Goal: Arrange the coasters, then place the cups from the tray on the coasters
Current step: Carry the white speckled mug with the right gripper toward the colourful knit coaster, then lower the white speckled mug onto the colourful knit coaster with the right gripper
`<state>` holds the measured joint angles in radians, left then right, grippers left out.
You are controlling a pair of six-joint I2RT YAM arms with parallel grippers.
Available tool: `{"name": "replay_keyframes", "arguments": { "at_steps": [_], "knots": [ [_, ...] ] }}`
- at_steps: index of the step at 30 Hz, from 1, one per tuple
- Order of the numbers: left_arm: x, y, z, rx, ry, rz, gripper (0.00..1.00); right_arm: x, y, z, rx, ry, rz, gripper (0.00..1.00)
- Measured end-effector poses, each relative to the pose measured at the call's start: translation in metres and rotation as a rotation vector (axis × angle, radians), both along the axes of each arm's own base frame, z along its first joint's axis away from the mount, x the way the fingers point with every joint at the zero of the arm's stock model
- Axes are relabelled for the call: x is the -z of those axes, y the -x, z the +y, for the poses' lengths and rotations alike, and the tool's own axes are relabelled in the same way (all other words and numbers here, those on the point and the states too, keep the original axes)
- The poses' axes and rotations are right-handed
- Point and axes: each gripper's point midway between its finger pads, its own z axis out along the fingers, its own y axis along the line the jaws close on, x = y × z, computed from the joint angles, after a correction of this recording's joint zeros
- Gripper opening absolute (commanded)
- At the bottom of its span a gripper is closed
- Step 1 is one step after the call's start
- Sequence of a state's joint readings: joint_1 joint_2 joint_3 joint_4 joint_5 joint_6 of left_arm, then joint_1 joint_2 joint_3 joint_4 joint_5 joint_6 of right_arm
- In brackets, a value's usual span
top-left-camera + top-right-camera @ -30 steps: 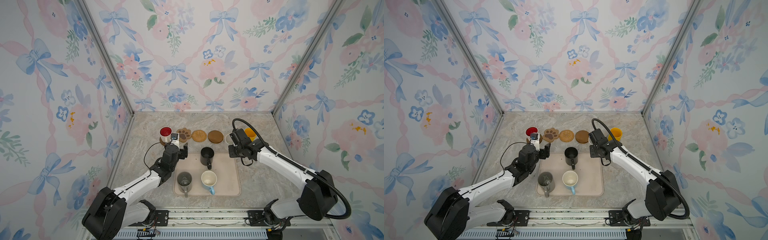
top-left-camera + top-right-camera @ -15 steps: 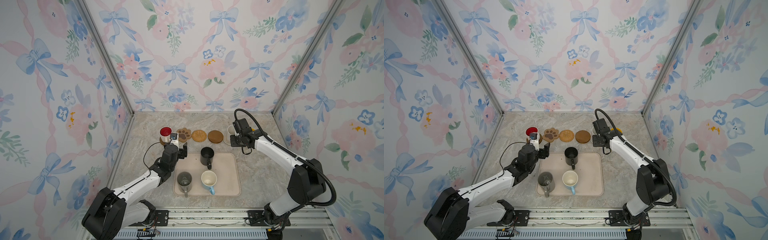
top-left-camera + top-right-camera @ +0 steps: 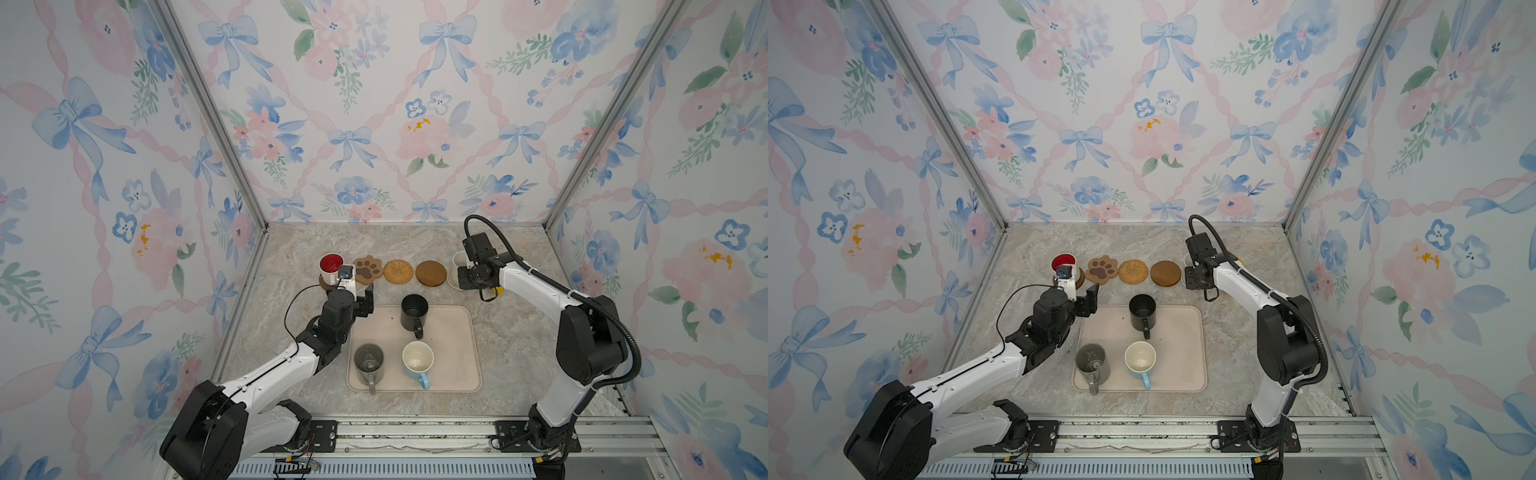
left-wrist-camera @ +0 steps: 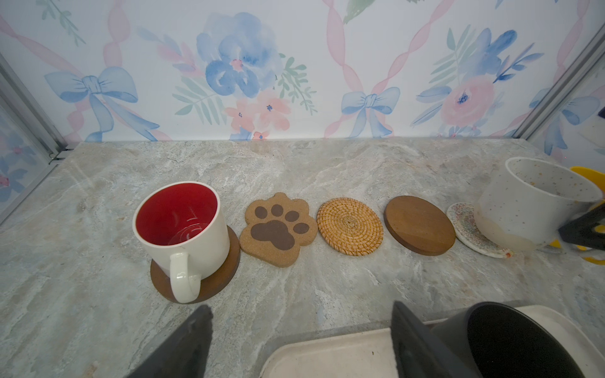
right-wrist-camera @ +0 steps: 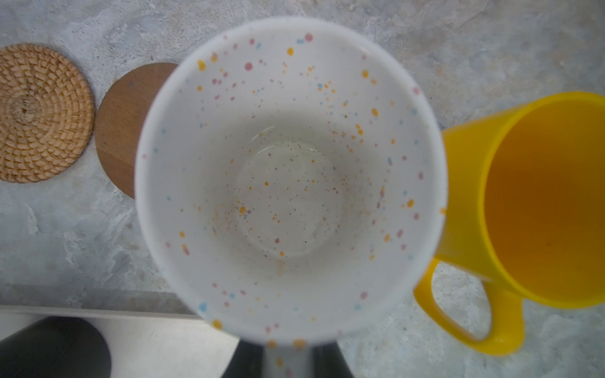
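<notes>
The right hand (image 5: 286, 361) was clamped on the handle of the cream speckled mug (image 5: 288, 176). The mug sat on or just above the cream patterned coaster (image 4: 468, 229), towards the right edge of the worktop (image 3: 511, 332) and beside the yellow mug (image 5: 540, 196). The left hand (image 4: 299, 306) gaped wide off the far-left corner of the tray (image 3: 453, 332), near the red-lined mug (image 3: 331, 266) on its wooden disc (image 4: 209, 278).

Marble tabletop (image 3: 519, 332), floral wallpaper walls (image 3: 374, 124), metal rail (image 3: 415, 432).

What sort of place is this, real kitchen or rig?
Probably a staged robot test cell, not a home: wallpapered panels in aluminium framing, left arm and right arm mounted on a front rail.
</notes>
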<state>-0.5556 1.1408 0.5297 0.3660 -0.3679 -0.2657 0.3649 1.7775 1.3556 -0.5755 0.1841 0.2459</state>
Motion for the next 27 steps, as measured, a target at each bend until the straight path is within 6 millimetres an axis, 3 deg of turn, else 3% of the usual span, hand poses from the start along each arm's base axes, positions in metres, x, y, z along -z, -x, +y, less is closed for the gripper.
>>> {"name": "replay_keyframes", "arguments": {
  "at_steps": [15,27],
  "knots": [
    [0.001,0.001,0.001,0.0,0.0,0.0,0.81,0.017,-0.012,-0.004,0.015,-0.017,0.013,0.0],
    [0.0,0.0,0.002,-0.004,0.001,0.0,0.81,0.018,-0.015,-0.005,0.021,-0.02,0.005,0.0]
  ]
}}
